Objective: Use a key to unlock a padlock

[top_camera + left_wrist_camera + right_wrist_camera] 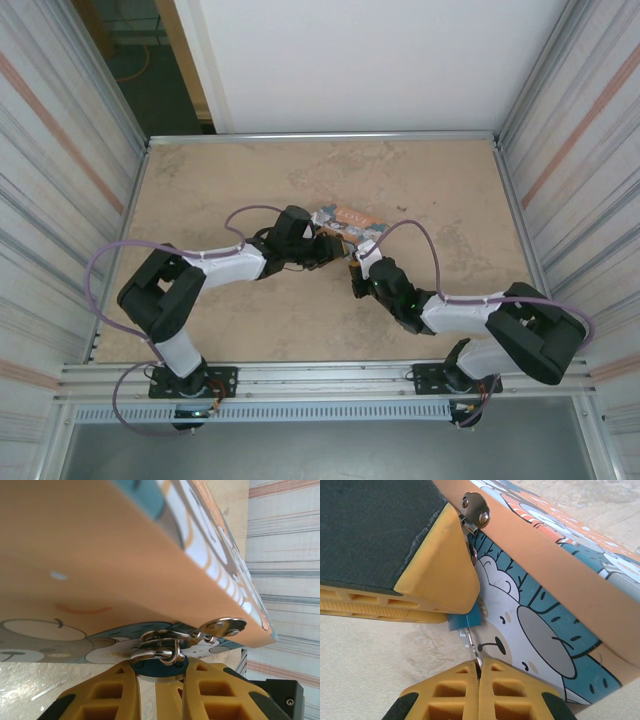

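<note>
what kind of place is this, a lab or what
Likely a robot test cell: a table framed by aluminium rails, ribbed panel walls on both sides, and two arms bolted at its near edge.

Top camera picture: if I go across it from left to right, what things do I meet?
Left arm → orange tin → right arm.
</note>
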`<state>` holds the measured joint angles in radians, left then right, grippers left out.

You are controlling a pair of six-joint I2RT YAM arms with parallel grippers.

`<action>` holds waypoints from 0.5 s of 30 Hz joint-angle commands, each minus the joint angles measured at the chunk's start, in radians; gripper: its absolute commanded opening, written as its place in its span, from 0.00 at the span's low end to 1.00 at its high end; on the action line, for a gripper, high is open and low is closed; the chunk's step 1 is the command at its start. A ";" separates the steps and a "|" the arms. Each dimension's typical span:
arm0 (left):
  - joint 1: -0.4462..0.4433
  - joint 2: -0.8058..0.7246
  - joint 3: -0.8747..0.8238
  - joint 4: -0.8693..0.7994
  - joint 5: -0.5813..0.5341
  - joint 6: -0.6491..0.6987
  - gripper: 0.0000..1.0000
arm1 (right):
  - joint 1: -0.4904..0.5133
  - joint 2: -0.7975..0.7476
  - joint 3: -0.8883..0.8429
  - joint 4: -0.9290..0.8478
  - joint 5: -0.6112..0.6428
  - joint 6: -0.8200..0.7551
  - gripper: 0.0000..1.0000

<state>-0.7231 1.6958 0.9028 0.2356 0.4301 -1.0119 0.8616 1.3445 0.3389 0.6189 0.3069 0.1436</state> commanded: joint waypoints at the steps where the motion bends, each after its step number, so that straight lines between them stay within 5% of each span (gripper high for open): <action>1: -0.019 -0.047 -0.007 0.025 0.039 -0.002 0.11 | 0.011 0.007 0.004 0.129 -0.003 -0.041 0.00; 15: -0.042 -0.038 -0.004 0.022 0.041 -0.009 0.11 | 0.000 0.054 0.061 0.186 -0.074 -0.075 0.00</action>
<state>-0.7231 1.6958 0.9028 0.2283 0.4068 -1.0187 0.8597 1.3911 0.3386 0.6792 0.3008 0.0952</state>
